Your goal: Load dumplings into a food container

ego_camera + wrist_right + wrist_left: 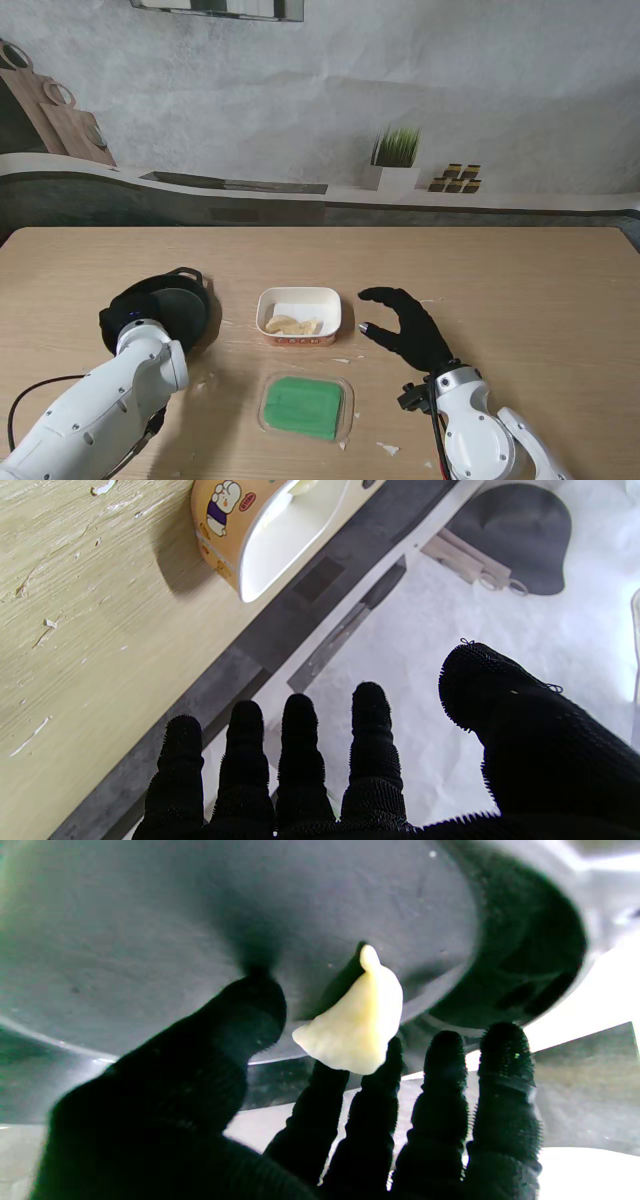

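The table is pale wood grain, matt, with scuffs and flecks. Both hands wear black knitted cloth with a nubbly texture; the arms are smooth glossy white, probably plastic. The pan is dull dark grey, the dumpling pale and doughy, the container glossy white inside with printed paper sides, and the lid matt green.

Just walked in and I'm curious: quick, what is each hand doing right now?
Left hand: over the dark pan, fingers at a dumpling; a firm grip cannot be told.
Right hand: open, holding nothing.
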You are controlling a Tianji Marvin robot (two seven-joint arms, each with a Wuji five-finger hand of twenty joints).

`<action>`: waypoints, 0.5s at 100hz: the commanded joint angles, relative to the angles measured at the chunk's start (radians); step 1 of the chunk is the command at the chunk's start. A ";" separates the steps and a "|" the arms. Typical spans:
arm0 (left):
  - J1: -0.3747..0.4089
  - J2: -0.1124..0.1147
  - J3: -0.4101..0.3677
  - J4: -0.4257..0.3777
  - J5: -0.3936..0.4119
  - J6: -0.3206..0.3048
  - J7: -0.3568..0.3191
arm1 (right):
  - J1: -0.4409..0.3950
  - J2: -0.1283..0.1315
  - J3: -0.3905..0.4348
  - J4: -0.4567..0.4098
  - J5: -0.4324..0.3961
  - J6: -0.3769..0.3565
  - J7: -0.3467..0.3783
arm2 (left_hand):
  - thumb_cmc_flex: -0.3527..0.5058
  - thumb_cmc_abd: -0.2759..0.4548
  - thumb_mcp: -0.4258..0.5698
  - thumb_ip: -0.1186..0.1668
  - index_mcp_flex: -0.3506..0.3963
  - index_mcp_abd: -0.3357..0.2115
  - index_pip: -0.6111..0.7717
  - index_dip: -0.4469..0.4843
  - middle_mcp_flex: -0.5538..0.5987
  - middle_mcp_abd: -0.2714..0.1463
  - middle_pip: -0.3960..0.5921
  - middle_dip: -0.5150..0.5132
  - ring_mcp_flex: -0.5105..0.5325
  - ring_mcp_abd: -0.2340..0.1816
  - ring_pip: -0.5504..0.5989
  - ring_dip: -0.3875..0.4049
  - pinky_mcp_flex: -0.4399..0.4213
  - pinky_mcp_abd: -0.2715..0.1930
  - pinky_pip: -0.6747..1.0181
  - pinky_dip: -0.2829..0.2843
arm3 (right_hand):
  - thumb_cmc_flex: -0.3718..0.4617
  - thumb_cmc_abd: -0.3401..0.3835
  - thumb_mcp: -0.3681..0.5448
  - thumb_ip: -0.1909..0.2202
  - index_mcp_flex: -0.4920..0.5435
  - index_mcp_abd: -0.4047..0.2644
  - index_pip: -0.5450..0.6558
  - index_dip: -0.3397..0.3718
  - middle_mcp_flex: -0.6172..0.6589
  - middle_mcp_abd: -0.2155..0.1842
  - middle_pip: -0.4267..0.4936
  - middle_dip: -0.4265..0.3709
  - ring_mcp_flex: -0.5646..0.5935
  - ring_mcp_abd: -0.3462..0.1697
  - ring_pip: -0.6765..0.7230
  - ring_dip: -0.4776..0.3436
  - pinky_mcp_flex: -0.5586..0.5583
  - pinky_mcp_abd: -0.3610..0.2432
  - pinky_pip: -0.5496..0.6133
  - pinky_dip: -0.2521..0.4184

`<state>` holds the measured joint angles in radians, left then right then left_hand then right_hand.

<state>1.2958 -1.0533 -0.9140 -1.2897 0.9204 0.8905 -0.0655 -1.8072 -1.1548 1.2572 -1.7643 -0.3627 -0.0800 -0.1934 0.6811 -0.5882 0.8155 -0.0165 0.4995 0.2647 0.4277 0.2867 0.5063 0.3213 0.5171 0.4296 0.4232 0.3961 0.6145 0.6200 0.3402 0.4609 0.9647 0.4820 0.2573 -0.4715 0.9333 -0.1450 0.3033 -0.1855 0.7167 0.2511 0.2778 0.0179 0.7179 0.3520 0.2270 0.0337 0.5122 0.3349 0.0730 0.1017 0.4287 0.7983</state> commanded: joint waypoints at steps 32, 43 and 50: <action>0.016 -0.034 -0.001 0.042 -0.023 -0.047 0.044 | -0.004 -0.007 -0.007 -0.004 -0.004 0.004 0.010 | 0.114 -0.133 0.109 -0.044 0.006 -0.037 0.118 0.066 -0.037 -0.085 0.123 0.137 0.005 -0.064 0.112 0.057 0.108 -0.118 0.071 -0.005 | -0.009 -0.003 0.020 0.026 0.006 -0.035 0.002 -0.003 0.011 0.006 0.027 0.009 0.013 0.002 0.022 0.013 0.014 0.001 0.020 0.031; 0.022 -0.039 -0.008 0.055 -0.022 -0.074 0.073 | -0.003 -0.007 -0.009 -0.003 -0.005 0.004 0.010 | 0.161 -0.163 0.151 -0.053 0.029 -0.058 0.169 0.092 -0.028 -0.104 0.161 0.183 0.033 -0.087 0.172 0.104 0.161 -0.219 0.133 -0.004 | -0.007 -0.005 0.020 0.026 0.005 -0.036 0.002 -0.003 0.009 0.005 0.027 0.009 0.012 0.002 0.023 0.013 0.015 0.001 0.021 0.032; 0.021 -0.037 -0.004 0.055 -0.014 -0.081 0.068 | -0.002 -0.007 -0.010 -0.003 -0.006 0.005 0.010 | 0.198 -0.182 0.170 -0.056 0.040 -0.080 0.206 0.111 -0.021 -0.124 0.184 0.211 0.053 -0.110 0.202 0.132 0.193 -0.265 0.152 -0.015 | -0.006 -0.006 0.021 0.026 0.003 -0.035 0.002 -0.003 0.008 0.005 0.027 0.009 0.012 0.001 0.023 0.014 0.015 0.001 0.021 0.033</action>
<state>1.3044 -1.0867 -0.9255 -1.2442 0.9019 0.8113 0.0280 -1.8054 -1.1546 1.2527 -1.7634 -0.3667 -0.0777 -0.1940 0.8368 -0.6696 1.0058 -0.0139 0.4969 0.2373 0.5722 0.3638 0.4802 0.2299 0.6657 0.6128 0.4461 0.3020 0.7754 0.7162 0.4910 0.2476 1.0579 0.4817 0.2574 -0.4715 0.9333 -0.1450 0.3033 -0.1855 0.7168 0.2511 0.2778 0.0180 0.7183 0.3558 0.2377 0.0340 0.5215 0.3390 0.0831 0.1021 0.4321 0.8077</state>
